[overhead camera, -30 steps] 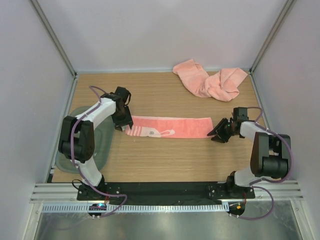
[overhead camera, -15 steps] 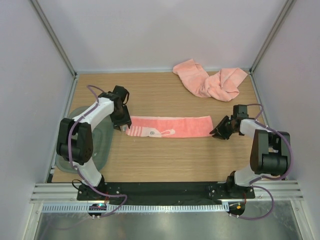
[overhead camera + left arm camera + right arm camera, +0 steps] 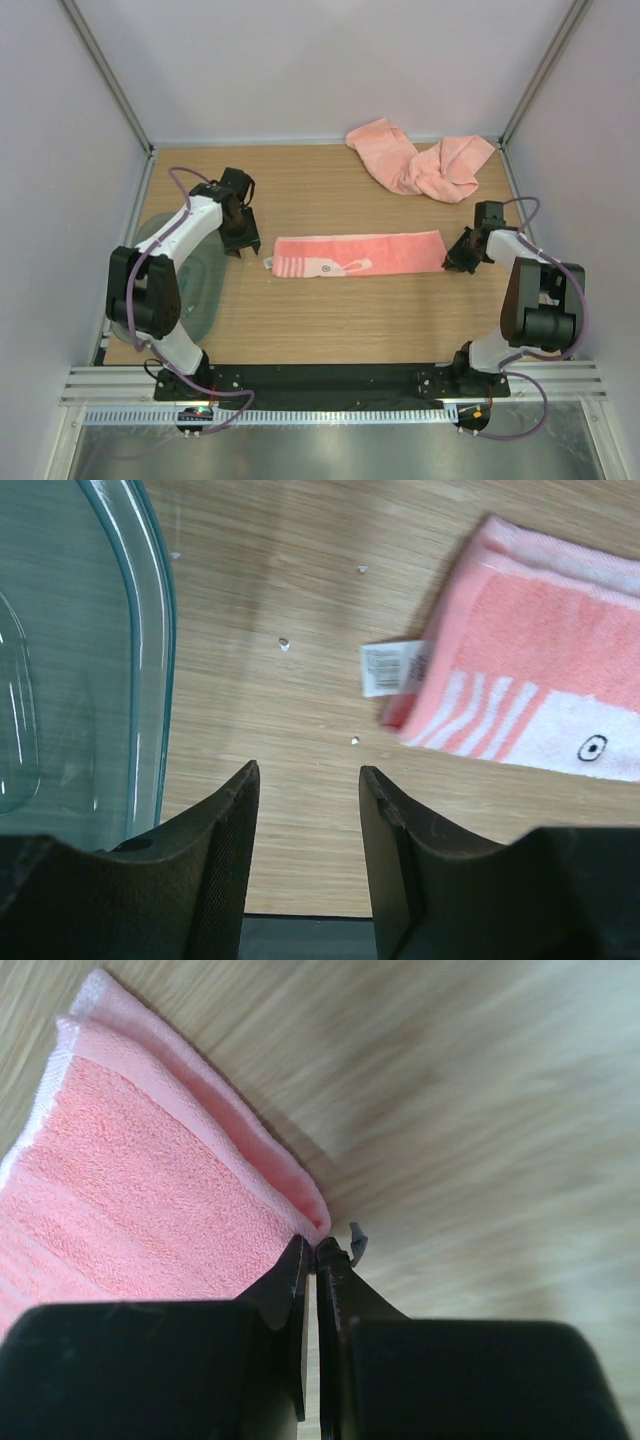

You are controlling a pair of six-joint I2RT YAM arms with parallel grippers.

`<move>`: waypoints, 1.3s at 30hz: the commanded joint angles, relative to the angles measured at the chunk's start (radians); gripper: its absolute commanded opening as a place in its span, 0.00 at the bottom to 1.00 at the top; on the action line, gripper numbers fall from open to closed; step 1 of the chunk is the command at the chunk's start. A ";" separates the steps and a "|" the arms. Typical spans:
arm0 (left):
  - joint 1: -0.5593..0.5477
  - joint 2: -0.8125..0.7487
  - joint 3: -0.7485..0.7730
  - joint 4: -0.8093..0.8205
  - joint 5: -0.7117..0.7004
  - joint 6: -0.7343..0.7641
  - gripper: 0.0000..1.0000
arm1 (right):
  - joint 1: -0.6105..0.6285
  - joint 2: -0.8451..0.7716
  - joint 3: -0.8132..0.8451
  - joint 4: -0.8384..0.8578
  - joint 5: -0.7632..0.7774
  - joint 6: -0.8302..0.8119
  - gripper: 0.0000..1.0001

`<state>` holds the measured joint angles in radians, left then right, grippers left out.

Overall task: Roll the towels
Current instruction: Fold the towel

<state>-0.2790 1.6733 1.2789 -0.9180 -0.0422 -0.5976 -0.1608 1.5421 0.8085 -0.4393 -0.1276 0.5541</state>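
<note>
The left arm (image 3: 190,225) angles forward past the tray (image 3: 210,290), jaws apart over bare bench (image 3: 330,320) beside the flat towel (image 3: 358,254), whose right corner the outstretched right arm (image 3: 505,245) clamps with jaws together, spare towels (image 3: 420,165) heaped by the far wall.

The flat towel (image 3: 358,254) is salmon pink, with a paler pink band along one edge and, near one end, thin white stripes beside a white patch bearing a small black ring. Its label (image 3: 392,668) is white with grey print. The crumpled towels (image 3: 420,165) are the same salmon pink. The tray (image 3: 160,630) is see-through grey-green. The table (image 3: 330,320) shows light wood grain. The left arm (image 3: 185,228) and right arm (image 3: 505,243) are white and black with purple cables (image 3: 176,172); the left gripper (image 3: 305,780) and right gripper (image 3: 318,1250) are black.
</note>
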 commanded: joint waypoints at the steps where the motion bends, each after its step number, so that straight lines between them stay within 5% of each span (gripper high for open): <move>1: 0.008 -0.079 0.004 -0.001 0.036 0.031 0.45 | -0.055 -0.109 0.069 -0.136 0.220 -0.065 0.01; 5: 0.006 -0.119 -0.018 -0.018 0.073 0.053 0.45 | -0.040 -0.174 0.148 -0.185 0.287 -0.108 0.01; 16: 0.012 -0.257 -0.179 0.099 -0.044 0.104 0.47 | 0.471 -0.108 0.466 -0.294 0.408 -0.126 0.01; 24: 0.035 -0.339 -0.174 0.145 -0.025 0.084 0.48 | 0.759 0.087 0.710 -0.355 0.497 -0.126 0.01; 39: 0.075 -0.345 -0.188 0.130 -0.033 0.067 0.45 | 0.997 0.279 0.885 -0.380 0.539 -0.080 0.01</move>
<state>-0.2165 1.3373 1.0916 -0.8036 -0.0673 -0.5209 0.8146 1.8091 1.6459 -0.8120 0.3714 0.4519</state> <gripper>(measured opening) 0.447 0.078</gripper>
